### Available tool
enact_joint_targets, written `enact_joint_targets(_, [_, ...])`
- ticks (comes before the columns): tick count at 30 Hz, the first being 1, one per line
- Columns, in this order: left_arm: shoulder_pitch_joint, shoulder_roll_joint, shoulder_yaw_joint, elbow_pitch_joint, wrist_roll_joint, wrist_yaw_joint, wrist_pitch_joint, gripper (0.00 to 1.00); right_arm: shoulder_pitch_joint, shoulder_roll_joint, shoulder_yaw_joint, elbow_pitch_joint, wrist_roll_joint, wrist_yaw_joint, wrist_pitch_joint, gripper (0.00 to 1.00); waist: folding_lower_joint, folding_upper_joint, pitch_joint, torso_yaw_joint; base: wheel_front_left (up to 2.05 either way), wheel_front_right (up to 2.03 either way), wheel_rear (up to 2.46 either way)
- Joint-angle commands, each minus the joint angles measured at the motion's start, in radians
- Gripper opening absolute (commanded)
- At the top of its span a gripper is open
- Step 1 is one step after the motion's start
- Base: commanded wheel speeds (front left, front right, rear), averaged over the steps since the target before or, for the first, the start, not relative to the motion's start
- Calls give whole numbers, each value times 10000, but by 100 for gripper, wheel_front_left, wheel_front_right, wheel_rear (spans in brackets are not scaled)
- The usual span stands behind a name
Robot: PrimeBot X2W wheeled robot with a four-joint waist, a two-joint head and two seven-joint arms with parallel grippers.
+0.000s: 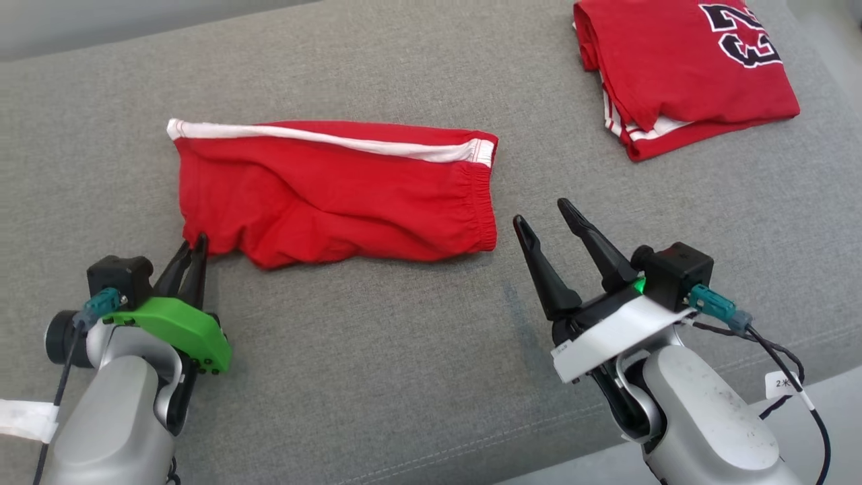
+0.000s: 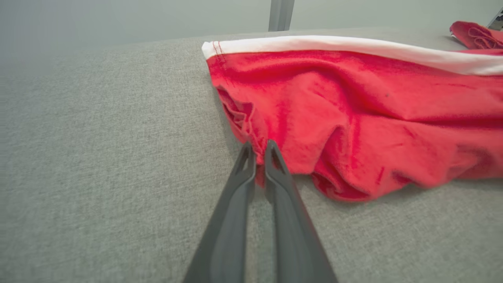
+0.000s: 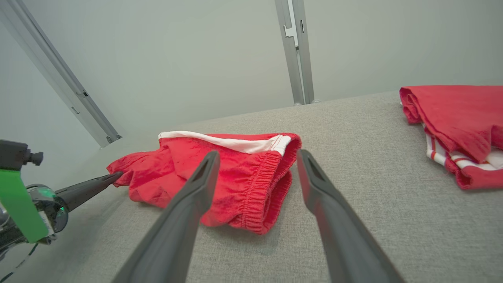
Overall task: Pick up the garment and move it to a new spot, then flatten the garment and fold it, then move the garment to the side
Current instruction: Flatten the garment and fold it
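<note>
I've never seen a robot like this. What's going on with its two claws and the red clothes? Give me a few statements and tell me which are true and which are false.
1. The left gripper is pinching a corner of the red shorts. True.
2. The right gripper is clamped on the waistband. False: its fingers are spread and hold nothing.
3. A folded red jersey lies apart from the shorts. True.
4. The shorts carry a blue stripe. False: the shorts have a white stripe.
5. The shorts hang in the air. False: they lie on the grey cushion.
</note>
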Motion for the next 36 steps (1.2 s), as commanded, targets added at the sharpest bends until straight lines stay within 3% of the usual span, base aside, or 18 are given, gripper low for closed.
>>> enact_joint_targets(1, [196,10,122,-76,70,-19,6,0,209,-69,-16,69,54,0,-28,100,1,0,-363,355,0,0,0])
enact_joint_targets(8, [1184,-321,553,-569,292,-18,6,0,530,-157,47,243,238,0,-28,100,1,0,-941,822,0,0,0])
enact_joint_targets(22, [2160,-827,1073,-1071,468,-19,6,0,679,-261,73,441,445,0,-28,100,1,0,-1191,1034,0,0,0])
enact_joint_targets(25, [2187,-854,1355,-1257,683,29,6,100,682,-217,115,484,436,0,-28,100,1,0,-1182,1053,0,0,0])
enact_joint_targets(33, [2475,-1167,2186,-2079,1292,76,6,100,670,-258,-36,416,414,0,-28,100,1,0,-1198,1143,0,0,0])
enact_joint_targets(36, [2753,-1308,2889,-2848,1561,309,5,100,723,-218,-148,316,320,0,-28,100,1,0,-1296,1203,0,0,0])
